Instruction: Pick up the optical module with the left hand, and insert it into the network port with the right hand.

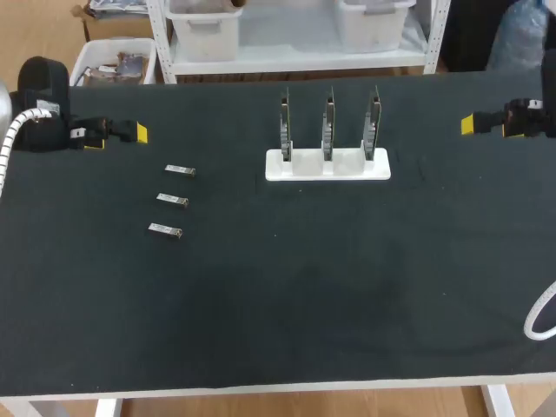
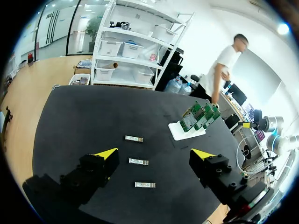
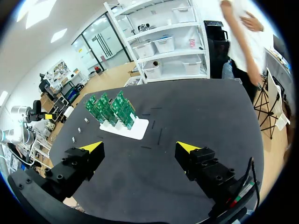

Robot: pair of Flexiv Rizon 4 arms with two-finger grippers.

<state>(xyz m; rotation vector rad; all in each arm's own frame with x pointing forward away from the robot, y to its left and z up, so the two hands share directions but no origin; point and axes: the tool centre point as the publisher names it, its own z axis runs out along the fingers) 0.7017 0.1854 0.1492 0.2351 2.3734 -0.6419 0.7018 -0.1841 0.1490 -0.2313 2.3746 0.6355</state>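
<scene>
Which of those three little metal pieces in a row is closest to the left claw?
The optical module at the back end of the row, level with the white stand; the other two lie farther forward, away from the left gripper.

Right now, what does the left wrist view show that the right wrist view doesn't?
Left wrist only: the open left gripper close up, with three optical modules in a row just ahead of it. Right wrist only: the open right gripper close up. Both: the white stand holding three upright boards, and the modules, mere specks beyond the stand in the right wrist view.
</scene>
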